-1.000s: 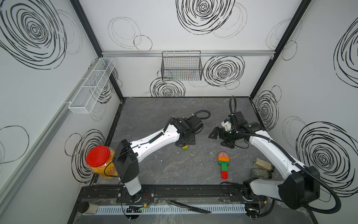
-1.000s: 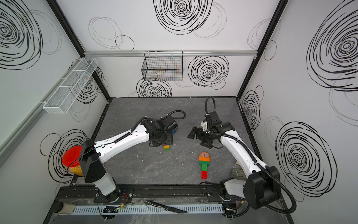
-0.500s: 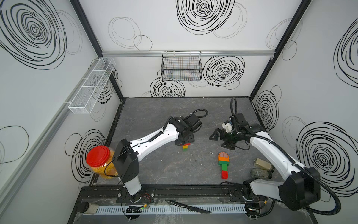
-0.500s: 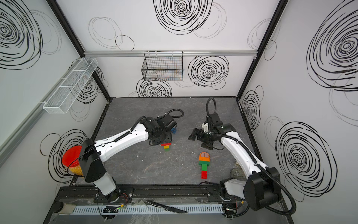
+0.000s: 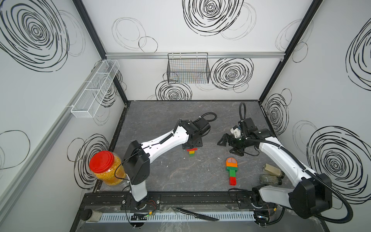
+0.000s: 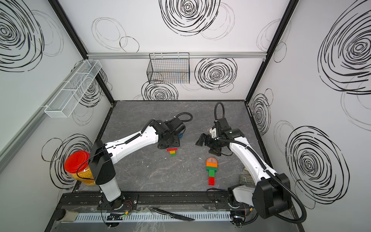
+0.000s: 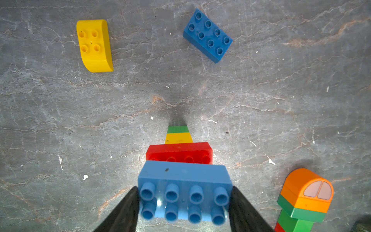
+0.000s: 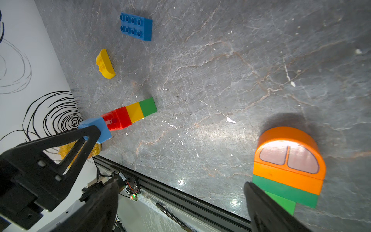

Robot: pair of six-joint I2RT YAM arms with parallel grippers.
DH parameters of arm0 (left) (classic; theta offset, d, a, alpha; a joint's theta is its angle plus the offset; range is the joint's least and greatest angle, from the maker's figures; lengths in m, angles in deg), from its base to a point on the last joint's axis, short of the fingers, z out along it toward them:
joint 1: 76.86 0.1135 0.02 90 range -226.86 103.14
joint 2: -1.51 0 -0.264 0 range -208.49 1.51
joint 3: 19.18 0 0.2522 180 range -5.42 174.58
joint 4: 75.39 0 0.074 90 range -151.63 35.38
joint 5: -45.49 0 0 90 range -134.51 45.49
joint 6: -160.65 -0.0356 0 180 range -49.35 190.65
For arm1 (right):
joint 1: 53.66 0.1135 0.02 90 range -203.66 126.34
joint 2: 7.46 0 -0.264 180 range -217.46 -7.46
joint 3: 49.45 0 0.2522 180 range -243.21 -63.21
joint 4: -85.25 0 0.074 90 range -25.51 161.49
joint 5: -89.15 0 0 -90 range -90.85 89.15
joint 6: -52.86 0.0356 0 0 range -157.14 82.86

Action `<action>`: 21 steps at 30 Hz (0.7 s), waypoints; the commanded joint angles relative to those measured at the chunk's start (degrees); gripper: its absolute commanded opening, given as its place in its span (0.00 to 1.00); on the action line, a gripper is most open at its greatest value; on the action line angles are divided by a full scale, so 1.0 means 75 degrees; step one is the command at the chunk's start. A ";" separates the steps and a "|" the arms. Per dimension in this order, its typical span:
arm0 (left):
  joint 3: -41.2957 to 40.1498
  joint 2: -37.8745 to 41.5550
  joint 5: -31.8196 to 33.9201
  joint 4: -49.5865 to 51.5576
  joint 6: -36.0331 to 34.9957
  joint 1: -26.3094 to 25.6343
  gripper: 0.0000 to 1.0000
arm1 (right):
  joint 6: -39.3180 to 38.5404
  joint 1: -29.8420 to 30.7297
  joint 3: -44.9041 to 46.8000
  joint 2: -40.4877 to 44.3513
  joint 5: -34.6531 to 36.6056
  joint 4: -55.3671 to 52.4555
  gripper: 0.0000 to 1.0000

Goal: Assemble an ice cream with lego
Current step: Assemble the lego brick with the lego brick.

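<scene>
My left gripper (image 7: 184, 193) is shut on a blue oblong lego brick (image 7: 184, 190), one finger on each short end. The brick is at the studded top of a red brick (image 7: 179, 152) that heads an upright red, yellow and green stack (image 5: 192, 152). In the right wrist view the blue brick (image 8: 96, 128) looks slightly tilted against the red one. A finished ice cream (image 5: 231, 170) with an orange dome, green and red bricks lies to the right. My right gripper (image 5: 228, 145) hovers behind it, open and empty.
A loose yellow dome piece (image 7: 95, 46) and a second blue brick (image 7: 207, 36) lie beyond the stack. A red-lidded jar (image 5: 104, 170) stands front left. Two small bottles (image 5: 273, 170) lie front right. A knife (image 5: 196, 215) rests on the front ledge.
The left wrist has shifted only slightly above the stack, still holding the blue brick. The right arm has barely moved.
</scene>
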State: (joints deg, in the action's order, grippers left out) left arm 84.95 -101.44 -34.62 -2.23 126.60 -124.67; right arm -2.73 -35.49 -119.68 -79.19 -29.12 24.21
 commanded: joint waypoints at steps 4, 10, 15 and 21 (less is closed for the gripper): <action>0.0232 -0.0112 0.0012 0.0336 -0.0086 0.0103 0.62 | -0.0135 -0.0085 0.0104 0.0164 -0.0063 0.0013 1.00; 0.0256 -0.0130 0.0020 0.0369 -0.0099 0.0123 0.62 | -0.0147 -0.0127 0.0168 0.0178 -0.0095 0.0052 1.00; 0.0270 -0.0183 0.0011 0.0384 -0.0129 0.0149 0.62 | -0.0159 -0.0144 0.0161 0.0199 -0.0086 0.0024 1.00; 0.0232 -0.0238 -0.0016 0.0275 -0.0169 0.0158 0.61 | -0.0162 -0.0183 0.0216 0.0235 -0.0097 0.0024 1.00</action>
State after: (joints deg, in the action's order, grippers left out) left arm 85.26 -101.84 -34.69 -1.35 125.83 -123.97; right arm -2.99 -36.43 -118.63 -78.86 -29.36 24.27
